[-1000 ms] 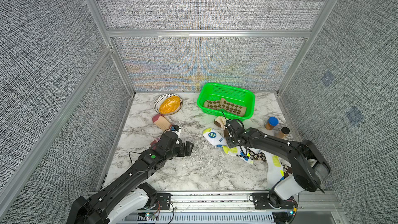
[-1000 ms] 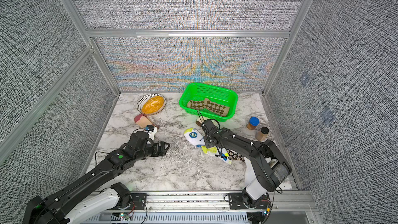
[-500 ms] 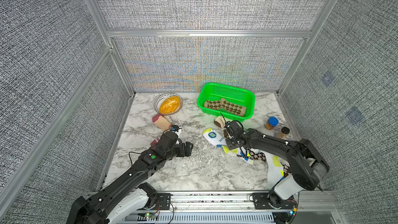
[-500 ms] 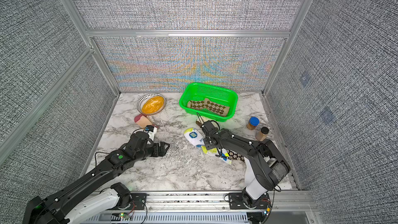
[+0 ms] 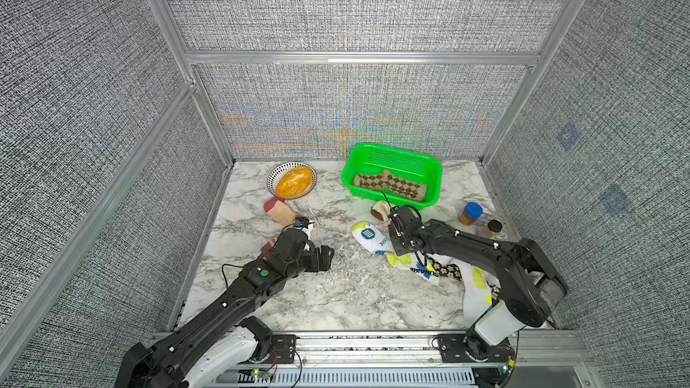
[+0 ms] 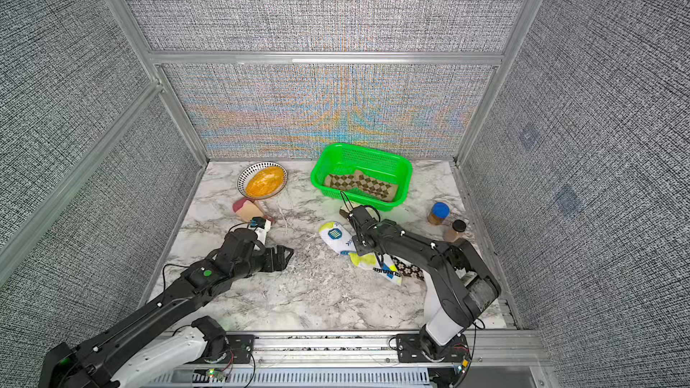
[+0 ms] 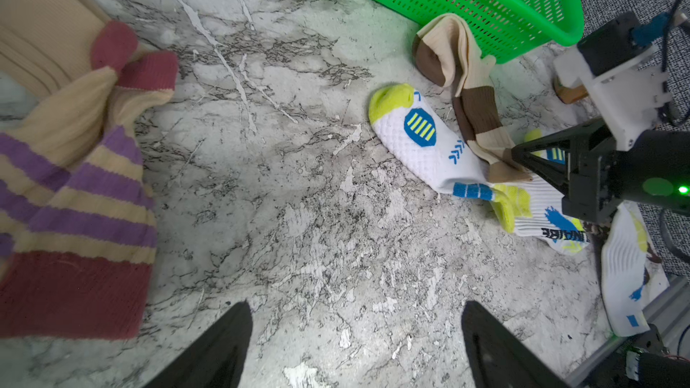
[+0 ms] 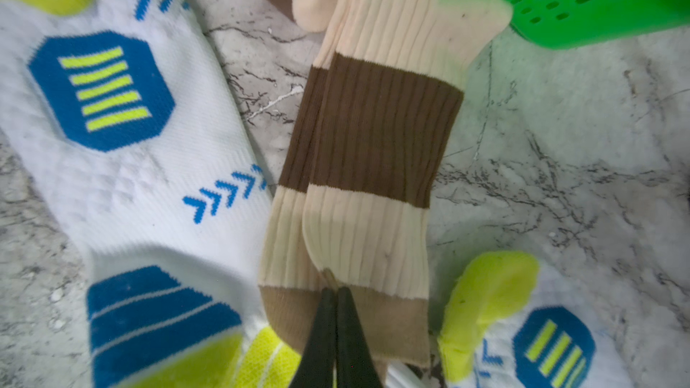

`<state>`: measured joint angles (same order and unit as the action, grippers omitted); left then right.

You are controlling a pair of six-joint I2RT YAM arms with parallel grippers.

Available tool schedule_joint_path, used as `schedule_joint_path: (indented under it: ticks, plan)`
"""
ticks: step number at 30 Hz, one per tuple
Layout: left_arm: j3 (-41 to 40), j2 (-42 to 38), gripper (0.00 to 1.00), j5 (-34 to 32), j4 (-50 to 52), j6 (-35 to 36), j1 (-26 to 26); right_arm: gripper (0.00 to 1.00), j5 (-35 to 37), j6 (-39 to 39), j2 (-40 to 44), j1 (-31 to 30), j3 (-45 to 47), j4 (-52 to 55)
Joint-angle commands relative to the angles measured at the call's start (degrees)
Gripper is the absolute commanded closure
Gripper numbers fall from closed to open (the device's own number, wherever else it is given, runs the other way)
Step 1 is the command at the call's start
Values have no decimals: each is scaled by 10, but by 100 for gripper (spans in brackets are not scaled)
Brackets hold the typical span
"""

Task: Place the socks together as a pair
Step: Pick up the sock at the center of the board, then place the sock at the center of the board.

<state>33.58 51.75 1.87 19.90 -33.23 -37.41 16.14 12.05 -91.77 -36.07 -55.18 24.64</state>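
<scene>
Socks: cream brown-banded socks [image 8: 373, 125] just beside green basket [image 5: 395, 158], partly over white-lime sock [image 8: 112, 125].
Right wrist: right gripper [image 8: 336, 294] pinched shut on their tan cuff; hidden under the arm in both top views.
Left wrist: left gripper [image 7: 354, 304] fingers wide, empty.
Surface: marble tabletop [image 5: 354, 293].
Room: grey woven walls [image 5: 336, 113].

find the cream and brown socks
In a top view the cream and brown socks lie right of centre, between the green basket and a white sock, pinched by the right gripper.
</scene>
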Motion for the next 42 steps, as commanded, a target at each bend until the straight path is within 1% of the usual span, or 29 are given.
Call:
schedule_joint_path:
  ticks: [1,6,9,12,15,19,23,26,28,30,34,36,39,41,42]
  plan:
    - [-1,-5,10,-11,8,-2,0,100,10,-9,21,-1,-11,18]
    - [-4,-8,10,-18,1,-7,1,100,11,-34,58,-4,-51,36]
    - [-4,-9,10,-47,13,-23,3,100,9,-67,78,-23,-102,40]
    - [-6,-15,9,-74,34,-49,20,100,-1,-115,75,-55,-174,39]
    - [-14,-33,6,-108,58,-77,45,100,-9,-163,46,-94,-262,36]
    - [-34,-86,5,-162,85,-115,70,100,-32,-219,-34,-134,-404,51]
    - [-31,-165,5,-210,135,-132,75,100,-37,-266,-126,-166,-541,80]
    - [-17,-215,5,-237,181,-131,75,100,-45,-283,-169,-185,-595,101]
    - [-9,-239,5,-247,211,-131,75,100,-47,-293,-177,-198,-579,107]
    - [-5,-260,5,-256,239,-136,75,100,-43,-298,-167,-214,-523,98]
    - [-9,-301,5,-259,263,-143,75,100,-31,-288,-95,-248,-324,25]
    - [-11,-307,5,-255,263,-142,75,100,-30,-279,-51,-264,-237,-7]
    - [-16,-290,5,-234,244,-141,75,100,-30,-264,25,-289,-120,-48]
    - [-32,-271,5,-194,195,-121,75,100,-36,-252,73,-298,-62,-61]
    - [-42,-265,5,-177,170,-124,75,100,-35,-246,88,-300,-42,-61]
